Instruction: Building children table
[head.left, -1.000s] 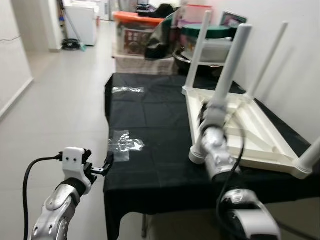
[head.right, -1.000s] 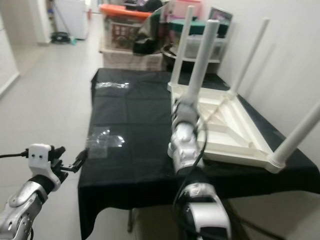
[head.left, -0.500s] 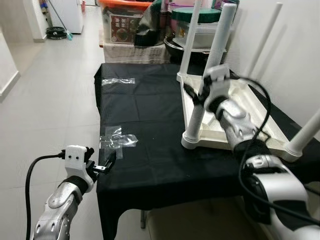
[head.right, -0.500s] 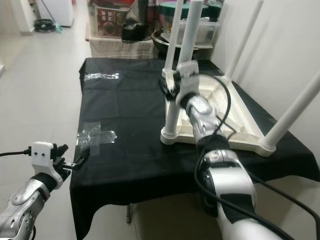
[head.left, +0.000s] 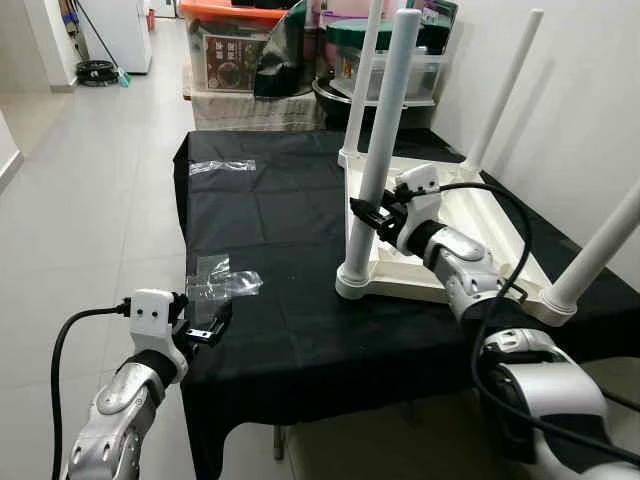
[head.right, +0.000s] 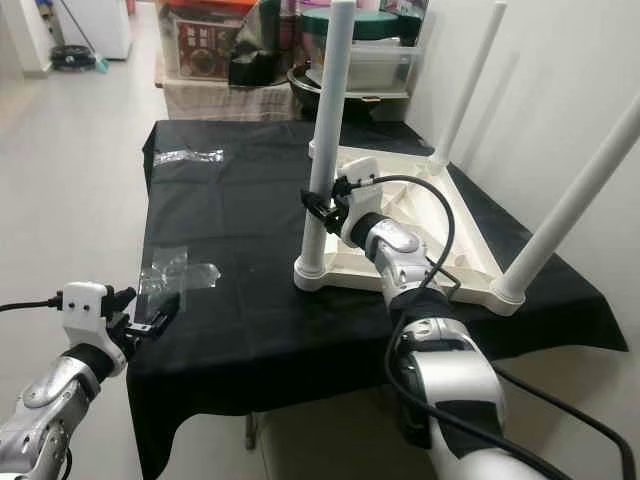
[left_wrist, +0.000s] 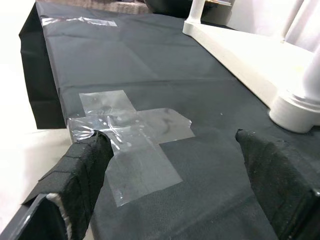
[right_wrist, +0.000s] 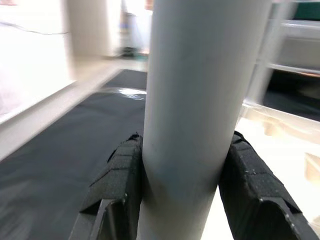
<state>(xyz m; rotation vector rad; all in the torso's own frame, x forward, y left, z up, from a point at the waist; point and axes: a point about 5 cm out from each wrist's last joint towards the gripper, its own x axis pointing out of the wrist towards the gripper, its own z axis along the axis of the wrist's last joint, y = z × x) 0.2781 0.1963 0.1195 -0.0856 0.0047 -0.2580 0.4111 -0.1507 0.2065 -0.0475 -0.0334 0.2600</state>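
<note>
On black cloth (head.left: 290, 320), right gripper (head.left: 368, 217) clamped around upturned table's leg (head.left: 385, 120).

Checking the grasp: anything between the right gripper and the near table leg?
Nothing visible. The right gripper is shut on the near leg, with both pads pressed against it. The left gripper hovers open at the black cloth's edge.

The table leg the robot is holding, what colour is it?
White. The table leg in the right gripper shows best in the left eye view.
</note>
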